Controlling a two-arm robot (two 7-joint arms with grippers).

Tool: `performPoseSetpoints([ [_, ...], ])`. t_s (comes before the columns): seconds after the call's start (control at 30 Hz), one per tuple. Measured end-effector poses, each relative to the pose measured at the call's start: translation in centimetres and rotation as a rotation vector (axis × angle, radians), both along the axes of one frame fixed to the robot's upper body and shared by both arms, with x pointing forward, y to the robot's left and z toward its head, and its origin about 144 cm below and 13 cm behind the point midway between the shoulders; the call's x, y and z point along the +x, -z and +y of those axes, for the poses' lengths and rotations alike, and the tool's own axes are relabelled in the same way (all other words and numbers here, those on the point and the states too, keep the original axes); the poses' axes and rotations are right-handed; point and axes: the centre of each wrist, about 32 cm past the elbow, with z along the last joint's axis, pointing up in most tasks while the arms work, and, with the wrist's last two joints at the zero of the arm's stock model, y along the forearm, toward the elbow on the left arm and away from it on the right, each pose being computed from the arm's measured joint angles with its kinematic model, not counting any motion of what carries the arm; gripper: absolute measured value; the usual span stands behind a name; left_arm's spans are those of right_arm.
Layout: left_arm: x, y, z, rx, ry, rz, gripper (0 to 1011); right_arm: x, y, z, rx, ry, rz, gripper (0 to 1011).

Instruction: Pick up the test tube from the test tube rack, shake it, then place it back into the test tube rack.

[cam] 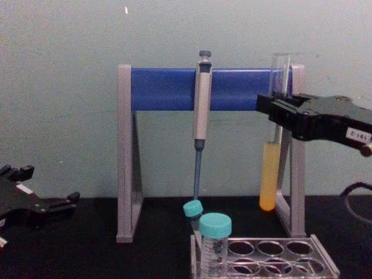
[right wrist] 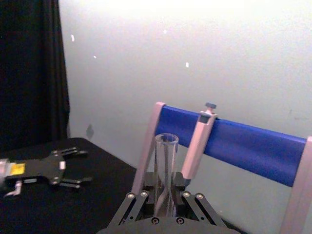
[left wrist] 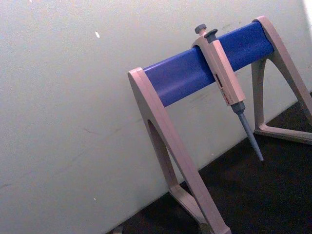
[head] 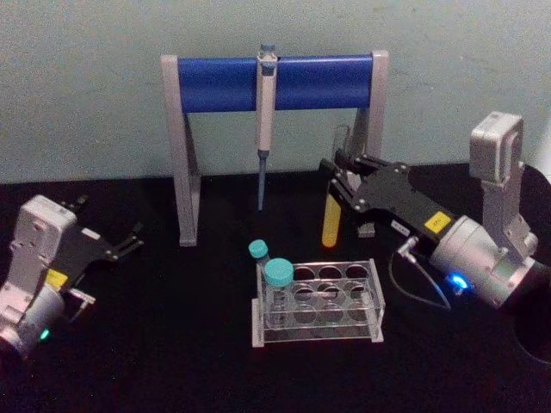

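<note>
Vials [head: 277,282] stand in the test tube rack [head: 376,297], lower centre; above-right, the right gripper [head: 337,179] clamps the upright test tube [head: 331,225], yellow liquid at its bottom. Left gripper [head: 110,220], apparently spread, lower left.

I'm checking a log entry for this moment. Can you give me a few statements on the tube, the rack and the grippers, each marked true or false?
1. The test tube stands in the test tube rack. False: the right gripper holds it upright, apart from the rack.
2. The tube's lower part holds yellow-orange liquid. True.
3. The left gripper grips the pipette. False: it is open, low at the left, and the pipette hangs on the stand.
4. Two teal-capped vials stand at the rack's left end. True.
</note>
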Motion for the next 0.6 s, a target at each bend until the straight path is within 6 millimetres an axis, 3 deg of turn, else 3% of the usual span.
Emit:
performPoseSetpoints([
  [0.2,0.0,0.0,0.0,0.000,0.000,0.000,1001,1.4,0.0,0.2,-0.002,0.011,0.016,232],
  [0.6,0.0,0.0,0.0,0.000,0.000,0.000,1001,2.0,0.2,0.6,-0.012,0.010,0.028,232],
])
